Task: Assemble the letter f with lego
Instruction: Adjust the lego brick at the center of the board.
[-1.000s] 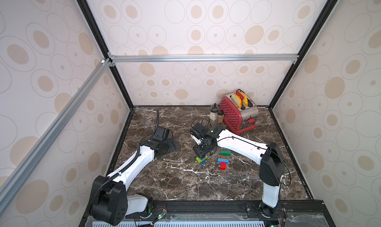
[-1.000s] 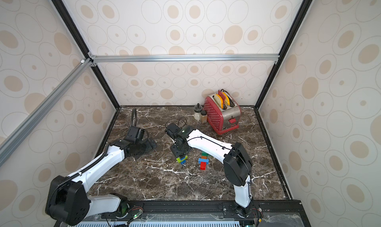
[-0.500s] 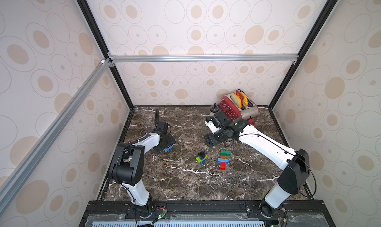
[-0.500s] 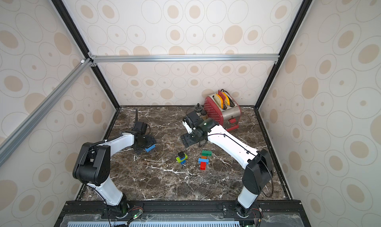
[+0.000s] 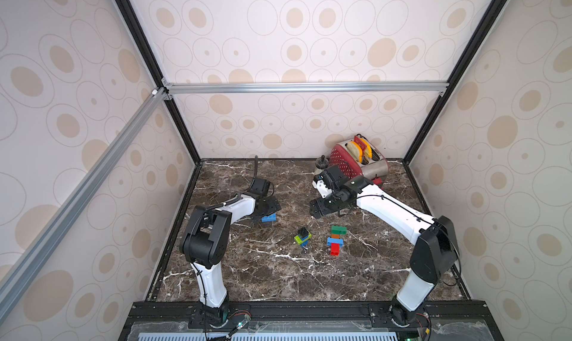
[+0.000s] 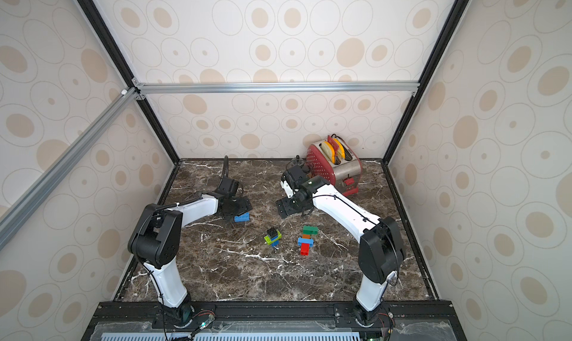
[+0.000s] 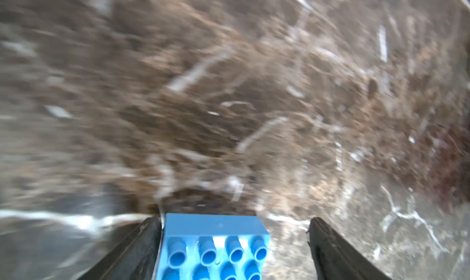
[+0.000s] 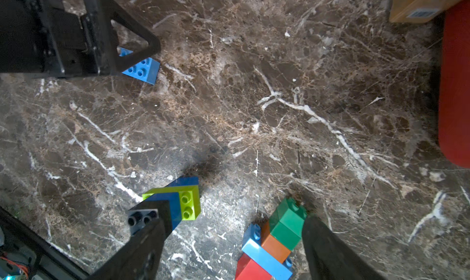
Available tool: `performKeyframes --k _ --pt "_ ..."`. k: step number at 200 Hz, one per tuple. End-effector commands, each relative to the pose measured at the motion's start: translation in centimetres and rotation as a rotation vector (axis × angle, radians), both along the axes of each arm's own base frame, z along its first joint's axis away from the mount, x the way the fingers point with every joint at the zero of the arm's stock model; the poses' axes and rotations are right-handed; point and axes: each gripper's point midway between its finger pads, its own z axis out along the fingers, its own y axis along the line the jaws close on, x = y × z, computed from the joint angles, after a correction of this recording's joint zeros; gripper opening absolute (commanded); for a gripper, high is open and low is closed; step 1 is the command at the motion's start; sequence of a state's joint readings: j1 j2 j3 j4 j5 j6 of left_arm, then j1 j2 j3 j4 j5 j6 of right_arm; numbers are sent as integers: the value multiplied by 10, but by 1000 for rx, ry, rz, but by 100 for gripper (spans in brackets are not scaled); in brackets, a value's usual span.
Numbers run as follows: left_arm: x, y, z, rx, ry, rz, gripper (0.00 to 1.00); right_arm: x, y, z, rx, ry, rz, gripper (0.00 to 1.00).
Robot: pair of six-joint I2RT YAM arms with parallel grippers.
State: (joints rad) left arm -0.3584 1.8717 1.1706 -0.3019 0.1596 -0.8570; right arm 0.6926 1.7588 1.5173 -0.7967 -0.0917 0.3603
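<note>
The left gripper (image 7: 234, 221) is spread around a blue brick (image 7: 213, 245) on the table (image 5: 278, 277), touched by one finger (image 7: 142, 240) only, the right gripper (image 8: 231, 217) is spread empty near a brick stack (image 5: 302, 236) and row (image 5: 335, 241), and slices (image 5: 356, 146) are seen in the toaster (image 5: 342, 161).

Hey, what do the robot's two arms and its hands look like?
The left arm and right arm have white shells between chunky black joints, each with a thin black cable along it. The left hand and right hand are black with tapering fingers; one left finger is an open triangular frame.
</note>
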Motion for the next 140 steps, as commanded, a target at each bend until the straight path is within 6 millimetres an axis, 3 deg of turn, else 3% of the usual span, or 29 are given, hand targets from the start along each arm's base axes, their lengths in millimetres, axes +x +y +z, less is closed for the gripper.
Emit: performKeyframes --k 1,13,25,49,77,112,140 --pt "-5 -43 -2 -96 24 -67 92 14 1 -2 13 10 -27 89" --pt "-9 -51 3 -137 35 -64 92 19 3 -3 12 15 -25 89" --pt "-12 -39 15 -124 16 -34 93 23 8 -2 11 23 -22 89" --pt "-29 15 42 -92 1 108 94 32 24 2 55 40 -10 89" --pt "-60 69 69 -65 -8 230 96 36 63 -1 109 78 27 89" --pt "-92 115 100 -75 -53 338 98 30 116 -30 120 132 50 87" --pt "-111 140 116 -65 -82 376 99 28 144 -55 90 150 27 86"
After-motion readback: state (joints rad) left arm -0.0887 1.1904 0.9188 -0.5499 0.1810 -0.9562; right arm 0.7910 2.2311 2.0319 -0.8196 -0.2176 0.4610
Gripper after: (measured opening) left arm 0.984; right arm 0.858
